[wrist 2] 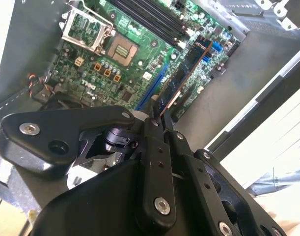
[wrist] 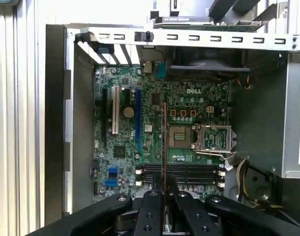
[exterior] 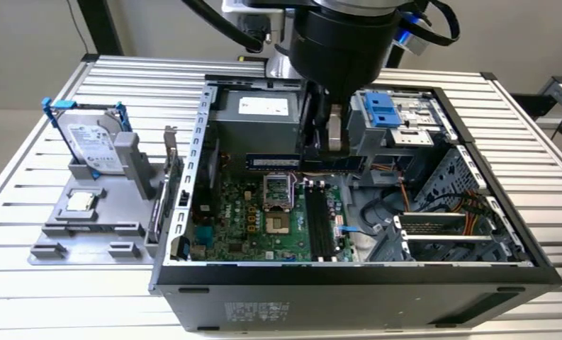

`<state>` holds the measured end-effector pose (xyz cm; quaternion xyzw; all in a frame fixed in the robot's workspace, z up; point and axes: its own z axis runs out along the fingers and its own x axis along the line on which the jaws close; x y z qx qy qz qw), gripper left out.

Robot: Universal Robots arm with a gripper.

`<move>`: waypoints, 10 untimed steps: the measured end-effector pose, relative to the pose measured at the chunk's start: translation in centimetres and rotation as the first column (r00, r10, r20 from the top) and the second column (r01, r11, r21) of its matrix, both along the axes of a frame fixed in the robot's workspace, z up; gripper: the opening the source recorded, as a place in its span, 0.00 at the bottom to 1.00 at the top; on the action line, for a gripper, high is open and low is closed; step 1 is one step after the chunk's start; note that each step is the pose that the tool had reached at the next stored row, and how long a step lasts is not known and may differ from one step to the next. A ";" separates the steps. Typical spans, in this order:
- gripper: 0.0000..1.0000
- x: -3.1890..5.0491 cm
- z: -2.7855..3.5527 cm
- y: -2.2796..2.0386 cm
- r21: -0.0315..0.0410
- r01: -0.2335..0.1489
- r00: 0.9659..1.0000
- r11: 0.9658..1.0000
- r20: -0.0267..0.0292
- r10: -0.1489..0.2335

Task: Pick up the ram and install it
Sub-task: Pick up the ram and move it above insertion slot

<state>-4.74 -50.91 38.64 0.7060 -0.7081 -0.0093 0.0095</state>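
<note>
Arm's gripper (exterior: 334, 145) hanging inside open case (exterior: 356, 273), over motherboard (exterior: 247, 219). Fingers pinching narrow, holding ram (exterior: 271, 161). Ram sitting clear above board, high over black slots (exterior: 319, 219), not seated. Its long axis running between exterior view's left and right; slots running near-far, so stick lying crosswise to them. First wrist view showing ram (wrist: 164, 142) edge-on, thin line crossing slots (wrist: 181, 174). Second wrist view showing its flat face (wrist 2: 186, 69) jutting beyond gripper (wrist 2: 158, 105).
</note>
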 end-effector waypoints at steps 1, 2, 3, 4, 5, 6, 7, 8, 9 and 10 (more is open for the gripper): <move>0.00 0.16 0.00 0.00 0.000 0.000 1.000 1.000 0.000 0.000; 0.00 0.32 0.00 0.00 0.000 0.000 1.000 1.000 0.000 0.000; 0.00 0.49 0.00 0.00 0.000 0.000 1.000 1.000 0.000 0.000; 0.00 0.65 0.00 0.00 0.000 0.000 1.000 1.000 0.000 0.000; 0.00 0.81 0.00 0.00 0.000 0.000 1.000 1.000 -0.001 0.000; 0.00 0.97 0.00 0.00 0.000 0.000 1.000 1.000 -0.001 0.000; 0.00 1.13 0.00 0.00 0.000 0.000 1.000 1.000 -0.001 0.000; 0.00 1.28 0.00 0.00 0.000 0.000 1.000 1.000 -0.001 0.000; 0.00 1.42 0.00 0.00 0.000 0.000 1.000 1.000 -0.001 0.000; 0.00 1.58 0.00 0.00 0.000 0.000 1.000 1.000 -0.001 0.000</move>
